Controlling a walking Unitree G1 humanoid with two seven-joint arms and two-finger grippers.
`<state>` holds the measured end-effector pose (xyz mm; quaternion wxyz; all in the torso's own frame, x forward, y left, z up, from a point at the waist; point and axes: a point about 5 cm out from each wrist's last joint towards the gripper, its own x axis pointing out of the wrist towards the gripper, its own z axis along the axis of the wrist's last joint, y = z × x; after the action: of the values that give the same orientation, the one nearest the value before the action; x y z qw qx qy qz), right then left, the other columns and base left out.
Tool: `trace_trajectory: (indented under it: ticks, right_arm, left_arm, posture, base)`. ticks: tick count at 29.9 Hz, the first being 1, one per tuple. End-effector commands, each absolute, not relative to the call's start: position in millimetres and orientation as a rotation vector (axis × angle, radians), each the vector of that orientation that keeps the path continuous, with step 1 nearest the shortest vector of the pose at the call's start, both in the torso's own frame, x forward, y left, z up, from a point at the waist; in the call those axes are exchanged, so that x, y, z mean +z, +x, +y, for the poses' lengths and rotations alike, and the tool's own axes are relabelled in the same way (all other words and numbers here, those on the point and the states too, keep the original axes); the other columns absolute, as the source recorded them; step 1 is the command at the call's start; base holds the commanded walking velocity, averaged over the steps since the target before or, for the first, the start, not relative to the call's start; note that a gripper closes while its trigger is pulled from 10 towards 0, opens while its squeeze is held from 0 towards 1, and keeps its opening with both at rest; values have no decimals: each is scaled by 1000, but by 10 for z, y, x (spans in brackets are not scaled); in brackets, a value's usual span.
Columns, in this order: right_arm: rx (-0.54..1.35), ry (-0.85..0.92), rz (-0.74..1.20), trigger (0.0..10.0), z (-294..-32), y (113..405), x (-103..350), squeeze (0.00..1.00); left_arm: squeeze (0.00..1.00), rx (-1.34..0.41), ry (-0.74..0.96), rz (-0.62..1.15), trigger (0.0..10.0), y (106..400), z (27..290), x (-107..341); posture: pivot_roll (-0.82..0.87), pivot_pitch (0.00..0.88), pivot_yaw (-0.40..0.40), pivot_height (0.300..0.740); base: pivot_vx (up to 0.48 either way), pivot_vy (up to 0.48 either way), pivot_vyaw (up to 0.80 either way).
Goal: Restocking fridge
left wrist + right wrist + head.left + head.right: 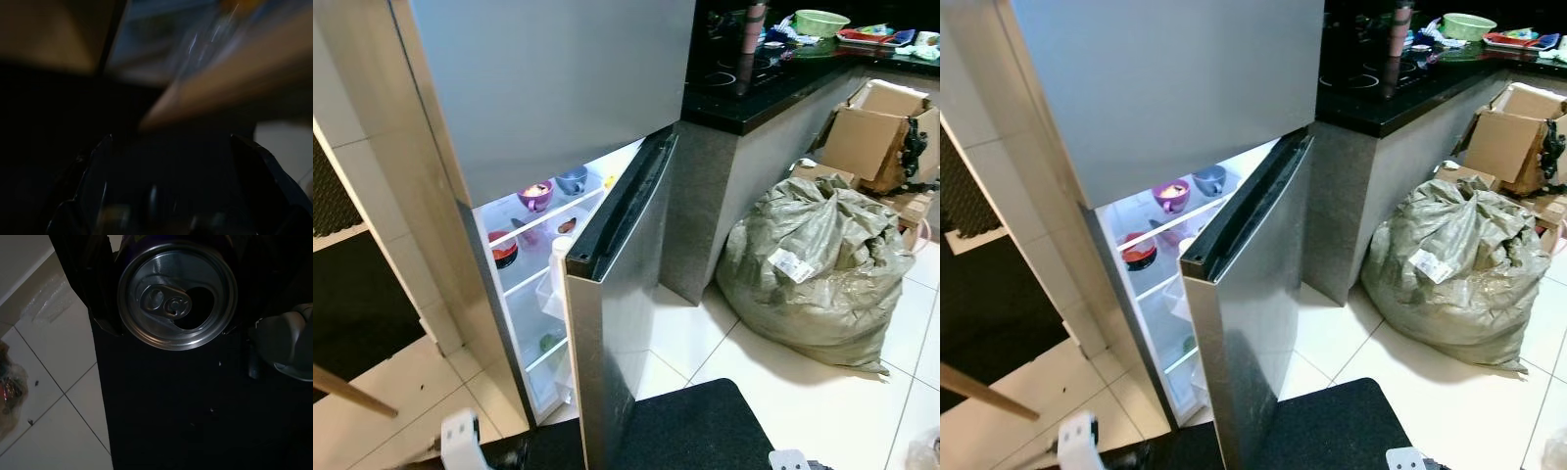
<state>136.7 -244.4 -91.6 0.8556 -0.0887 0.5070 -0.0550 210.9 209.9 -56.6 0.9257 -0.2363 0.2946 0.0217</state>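
While right gripper (176, 298) clamps it, can (177, 293) faces the wrist camera end-on

Sharp, evenly lit head views are given; the fridge (543, 230) interior is brightly lit from within. The left wrist view is dark and heavily blurred. Glare is seen on the can (177, 296) lid.

Open fridge (558, 88) ahead, sack to its right.
The lower door (617, 323) stands ajar before shelves holding bowls (535, 195); right of it a surface (773, 83), then a sack (822, 264) on the floor, boxes (881, 132) behind it.
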Motion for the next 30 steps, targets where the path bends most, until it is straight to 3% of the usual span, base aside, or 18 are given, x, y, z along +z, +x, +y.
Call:
trace_trajectory:
  ticks: [1,3,18,26,30]
  right_arm:
    - [-109,-181,1072,10000,-2423,1352,-927,0]
    - [-110,-182,1073,10000,-2428,1347,-928,0]
    - [-105,-182,1080,10000,-2430,1322,-935,0]
    - [-106,-177,1083,10000,-2434,1320,-936,0]
    - [-103,-172,1102,10000,-2426,1305,-946,0]
  left_arm:
    - [0,44,-469,522,10000,2213,2232,-450]
    - [0,-52,-492,409,10000,2428,2221,-263]
    - [0,-638,-496,32,10000,2966,1652,431]
    - [0,-835,-499,-63,10000,3049,1334,652]
    - [0,-881,-494,-88,10000,3060,1211,702]
  posture:
    - [-56,17,9,740]
    - [-56,17,9,740]
    - [-58,27,4,740]
    - [-61,27,2,740]
    - [-63,27,3,740]
  base:
    - [0,0,0]
    - [0,0,0]
    - [0,0,0]
    - [0,0,0]
    - [0,0,-542]
